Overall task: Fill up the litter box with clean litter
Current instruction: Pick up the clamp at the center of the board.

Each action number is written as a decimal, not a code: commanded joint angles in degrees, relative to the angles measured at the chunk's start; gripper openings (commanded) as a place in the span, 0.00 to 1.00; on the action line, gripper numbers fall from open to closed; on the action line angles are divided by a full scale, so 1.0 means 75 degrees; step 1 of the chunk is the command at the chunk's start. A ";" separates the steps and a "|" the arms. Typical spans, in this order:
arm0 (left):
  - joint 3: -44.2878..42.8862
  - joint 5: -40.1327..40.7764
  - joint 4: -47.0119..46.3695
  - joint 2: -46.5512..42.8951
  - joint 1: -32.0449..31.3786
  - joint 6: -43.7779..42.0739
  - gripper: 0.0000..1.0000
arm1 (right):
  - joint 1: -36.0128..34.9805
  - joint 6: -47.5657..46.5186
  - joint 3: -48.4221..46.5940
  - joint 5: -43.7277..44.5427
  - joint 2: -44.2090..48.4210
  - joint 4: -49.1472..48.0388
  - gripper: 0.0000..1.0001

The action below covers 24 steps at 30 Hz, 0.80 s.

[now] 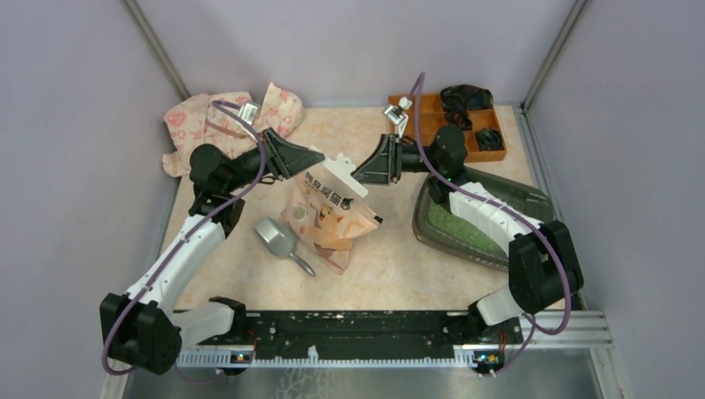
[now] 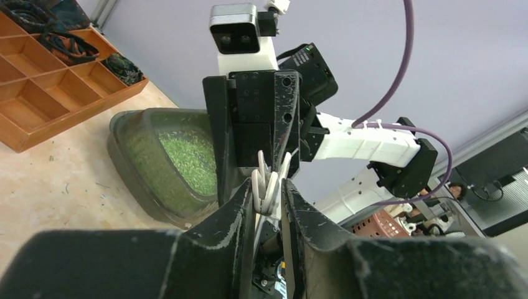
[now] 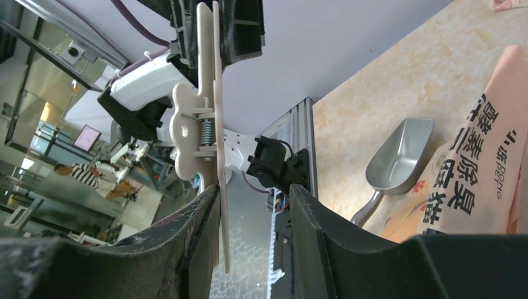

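left hand (image 2: pixel 268 205) is clamping tight on the white clip (image 2: pixel 268 184) at the top of the pink bag (image 1: pixel 332 218). right hand (image 3: pixel 255 212) is facing it from the other side w/ fingers apart, the clip lying against one finger only. bag is sagging onto the counter (image 1: pixel 391 270) btwn the arms, w/ the grey scoop (image 1: pixel 277 238) sitting just beside it on the left. litter box (image 1: pixel 520 198) is sitting at the right under the right arm, w/ clean litter (image 1: pixel 456 224) showing inside it. orange organiser (image 1: pixel 492 150) is sitting behind the box, and a pink cloth (image 1: pixel 195 120) is lying at the far left.
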State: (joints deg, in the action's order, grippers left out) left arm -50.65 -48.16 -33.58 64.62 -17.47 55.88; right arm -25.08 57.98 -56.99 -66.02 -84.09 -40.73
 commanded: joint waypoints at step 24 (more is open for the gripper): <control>-0.1275 -0.0944 -0.0683 0.1462 0.0056 -0.0290 0.21 | 0.0101 -0.3879 -0.1165 0.2382 0.1312 0.6389 0.63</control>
State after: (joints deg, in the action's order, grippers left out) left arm -57.63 -51.40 -31.77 74.89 -17.45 51.79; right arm -25.47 35.31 -65.25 -55.02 -81.30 2.04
